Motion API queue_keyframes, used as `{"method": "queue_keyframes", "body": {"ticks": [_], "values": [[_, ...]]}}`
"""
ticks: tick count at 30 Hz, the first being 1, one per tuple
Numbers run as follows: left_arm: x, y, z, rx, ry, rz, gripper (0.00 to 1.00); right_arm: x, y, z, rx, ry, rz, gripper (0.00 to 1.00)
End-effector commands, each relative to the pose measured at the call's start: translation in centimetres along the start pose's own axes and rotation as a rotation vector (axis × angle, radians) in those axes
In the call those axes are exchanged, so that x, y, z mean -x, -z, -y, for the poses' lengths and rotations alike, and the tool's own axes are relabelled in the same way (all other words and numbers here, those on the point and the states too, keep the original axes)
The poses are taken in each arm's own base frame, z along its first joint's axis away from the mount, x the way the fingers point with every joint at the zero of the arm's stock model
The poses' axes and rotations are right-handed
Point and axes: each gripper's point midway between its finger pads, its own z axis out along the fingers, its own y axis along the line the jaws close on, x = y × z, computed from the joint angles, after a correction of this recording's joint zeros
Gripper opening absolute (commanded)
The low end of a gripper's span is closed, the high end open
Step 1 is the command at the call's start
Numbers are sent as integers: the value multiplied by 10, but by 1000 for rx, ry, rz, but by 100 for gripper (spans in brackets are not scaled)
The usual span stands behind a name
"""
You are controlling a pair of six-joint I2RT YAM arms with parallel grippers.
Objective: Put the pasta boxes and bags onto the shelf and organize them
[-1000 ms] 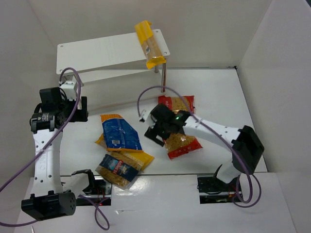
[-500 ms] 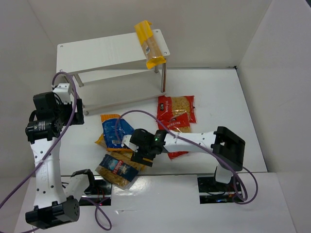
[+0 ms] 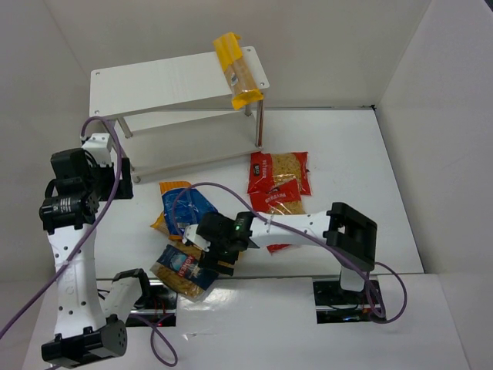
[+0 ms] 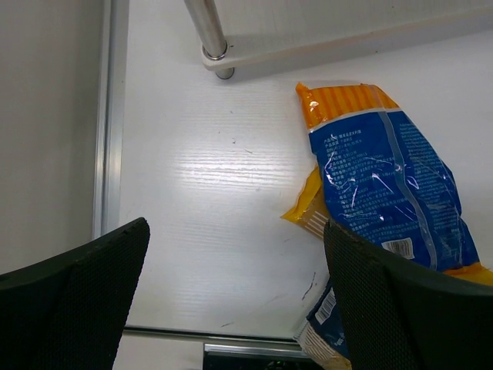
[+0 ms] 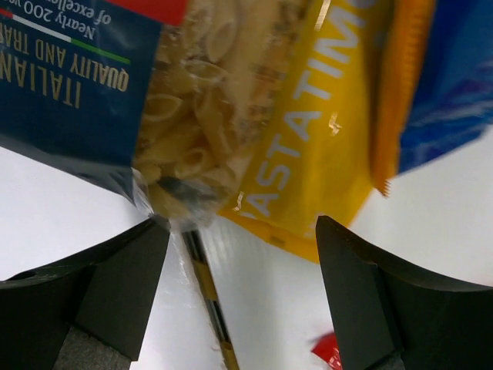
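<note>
The white two-tier shelf (image 3: 169,81) stands at the back left, with a yellow spaghetti pack (image 3: 235,69) across its top board's right end. A blue yellow-edged bag (image 3: 183,206) lies in front of it, on a yellow pack (image 5: 308,131). A clear blue-labelled bag (image 3: 179,271) lies at the near edge. Two red windowed bags (image 3: 279,181) lie to the right. My right gripper (image 3: 216,258) is open and empty, low over the clear bag's corner (image 5: 181,154) and the yellow pack. My left gripper (image 3: 125,177) is open and empty, left of the blue bag (image 4: 385,185).
A shelf leg (image 4: 209,35) stands on the table above the blue bag in the left wrist view. A black-and-yellow striped strip (image 5: 208,297) marks the table's near edge under my right gripper. White walls enclose the table on three sides.
My right gripper has swung left from the red bags to the clear bag and yellow pack at the near edge. My left arm has shifted slightly to the front and left.
</note>
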Motion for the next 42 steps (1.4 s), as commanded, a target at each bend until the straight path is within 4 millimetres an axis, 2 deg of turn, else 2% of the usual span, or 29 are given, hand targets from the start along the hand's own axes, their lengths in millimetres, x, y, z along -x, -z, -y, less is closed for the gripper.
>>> {"method": "queue_keyframes", "body": {"ticks": [1, 7, 9, 14, 15, 16, 18, 20, 22, 28, 30, 31, 32, 34, 35, 36, 39, 42], "values": [[4, 5, 0, 9, 27, 35, 99, 9, -12, -12, 42, -3, 27, 84], [-2, 6, 0, 9, 18, 33, 99, -4, -22, -6, 7, -14, 6, 84], [-2, 6, 0, 9, 18, 33, 99, -1, -26, -3, -8, -13, 17, 84], [-2, 6, 0, 9, 18, 33, 99, -7, -39, 15, -114, -46, 14, 84], [-1, 8, 0, 11, 17, 42, 99, -2, -40, 18, -129, -46, 31, 84], [-1, 8, 0, 11, 17, 42, 99, -9, -43, 22, -151, -47, 12, 84], [-1, 8, 0, 11, 17, 42, 99, -10, -47, 26, -172, -47, 18, 84], [-1, 8, 0, 11, 17, 42, 99, -7, -47, 32, -205, -48, 28, 83], [-1, 8, 0, 11, 17, 42, 99, -19, -48, 36, -232, -47, 2, 81], [-1, 8, 0, 11, 17, 42, 99, -31, -44, 51, -323, -36, -25, 64], [-1, 8, 0, 11, 17, 42, 99, -37, -40, 58, -349, -35, -41, 51], [-1, 8, 2, 2, 17, 44, 99, -39, -39, 58, -349, -34, -51, 45], [-1, 8, 2, 1, 17, 44, 99, -38, -35, 67, -360, -57, -43, 31], [-1, 8, 2, 1, 17, 44, 99, -43, -29, 73, -374, -47, -64, 15], [-1, 8, 2, 1, 17, 44, 99, -42, -26, 73, -374, -48, -61, 0], [0, 11, 2, 3, 16, 54, 99, -45, -18, 80, -374, -46, -70, 0], [0, 11, 3, -6, 6, 56, 99, -29, 4, 92, -331, -68, -25, 0], [3, 13, 6, -24, -5, 67, 99, -7, 43, 107, -291, -95, 31, 0]]}}
